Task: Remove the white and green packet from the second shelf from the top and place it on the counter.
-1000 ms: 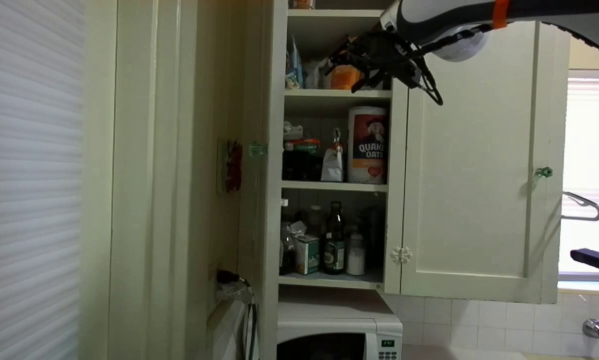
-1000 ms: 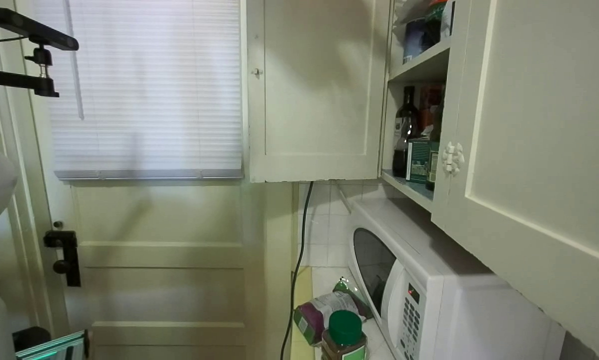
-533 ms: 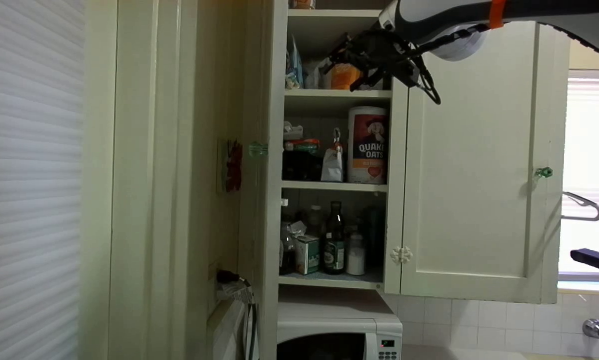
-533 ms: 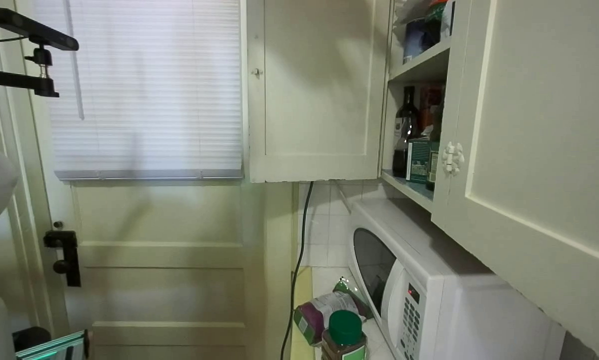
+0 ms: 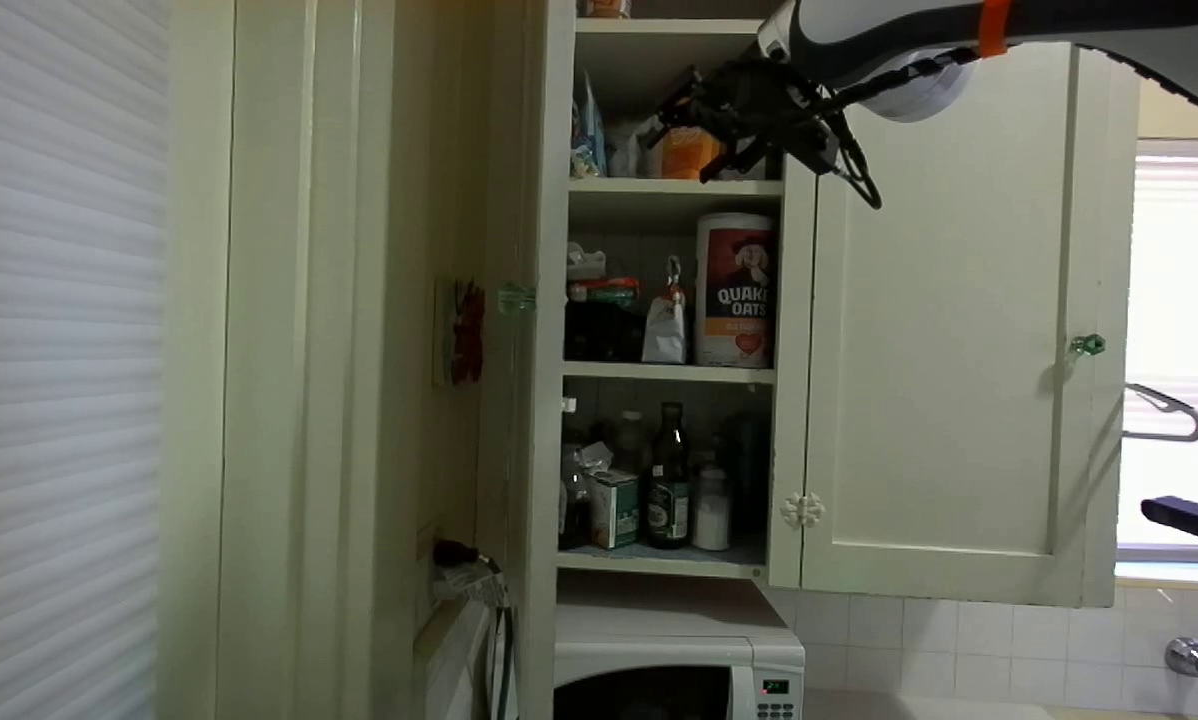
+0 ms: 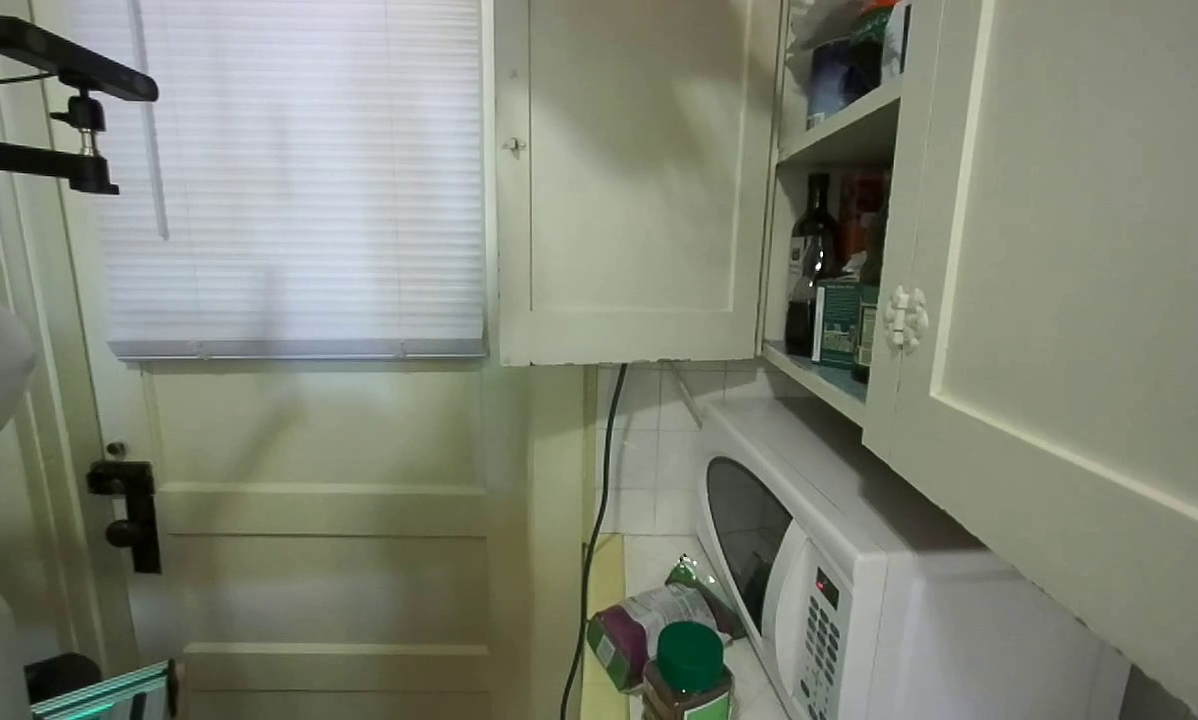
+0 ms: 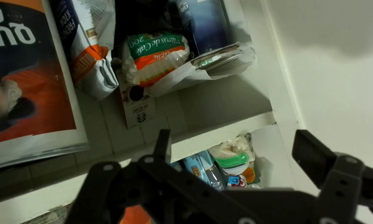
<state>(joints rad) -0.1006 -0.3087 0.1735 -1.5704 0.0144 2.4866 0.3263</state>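
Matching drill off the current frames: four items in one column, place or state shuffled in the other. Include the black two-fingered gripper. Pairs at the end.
Column one:
1. Black two-fingered gripper
2. Tall cylindrical red-and-white oats canister
3. Dark long-necked bottle with a green label
4. Soft purple-and-white bag

Column two:
A. On the lowest cream cupboard shelf
B. Open, jaws apart
C. On the white counter by the boxy white microwave
D. On the next shelf up from the lowest

Pairs: 1-B; 2-D; 3-A; 4-C

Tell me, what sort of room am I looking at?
Probably a home kitchen: a white microwave stands below an open cupboard holding a Quaker Oats canister, and pale tiles cover part of the wall.
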